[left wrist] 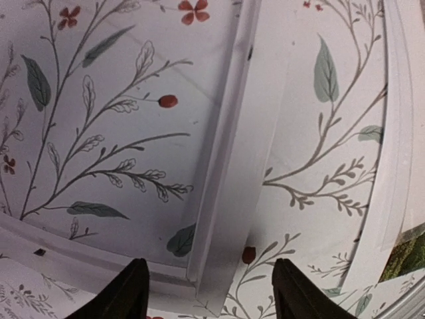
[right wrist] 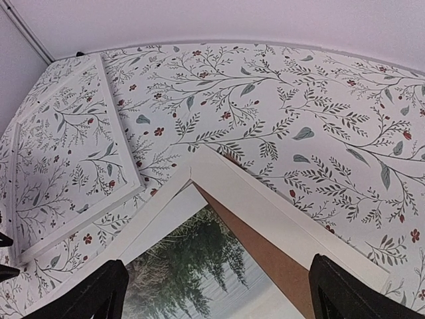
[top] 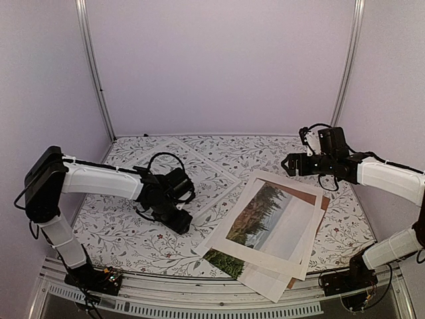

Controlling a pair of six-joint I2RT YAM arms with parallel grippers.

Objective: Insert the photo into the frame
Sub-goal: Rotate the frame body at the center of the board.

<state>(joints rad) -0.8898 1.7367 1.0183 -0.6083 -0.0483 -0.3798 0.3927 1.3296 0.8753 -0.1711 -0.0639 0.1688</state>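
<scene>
The frame [top: 207, 159], white-bordered with the floral cloth showing through its pane, lies flat at the back left of the table. My left gripper [top: 182, 223] hovers over its near corner. In the left wrist view that frame corner [left wrist: 222, 199] lies below and between the dark fingers [left wrist: 126, 294], and the gripper [left wrist: 209, 296] is open and holds nothing. The photo [top: 265, 216], with conifers and pale sky, rests on a pile at the front right. My right gripper [top: 289, 163] is raised over the pile's far corner. It stands wide open [right wrist: 222, 302] above the photo [right wrist: 199, 266].
A white mat [right wrist: 279, 212] and a brown backing board [right wrist: 272, 262] lie stacked with the photo. A second green print edge [top: 226, 263] sticks out under the pile near the table's front edge. The booth's walls close in the back and sides.
</scene>
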